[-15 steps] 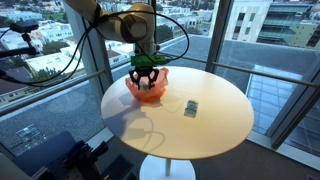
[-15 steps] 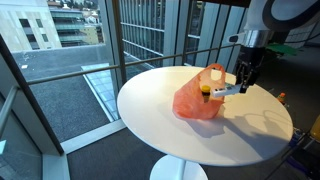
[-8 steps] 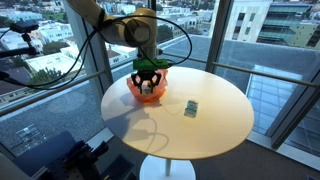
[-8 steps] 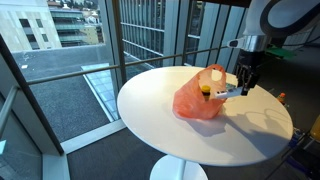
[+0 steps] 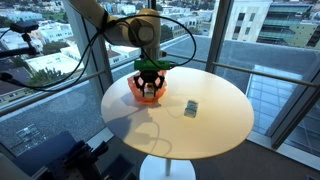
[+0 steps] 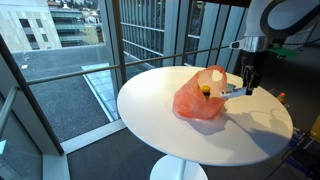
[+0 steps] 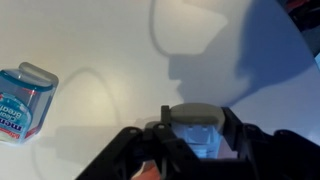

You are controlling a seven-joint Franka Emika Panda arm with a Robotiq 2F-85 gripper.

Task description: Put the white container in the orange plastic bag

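As the table is scanned from its left side, orange plastic bag: laid crumpled on the round white top, close to the rim.
Gripper: held beside the bag in an exterior view, its fingers pressed together on the white container.
White container: pinched between the fingers, right at the bag; whether it is inside the bag cannot be told.
Small packet: laid flat on the table, well apart from the bag.

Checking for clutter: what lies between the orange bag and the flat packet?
Only bare table between orange bag and flat packet, in an exterior view.
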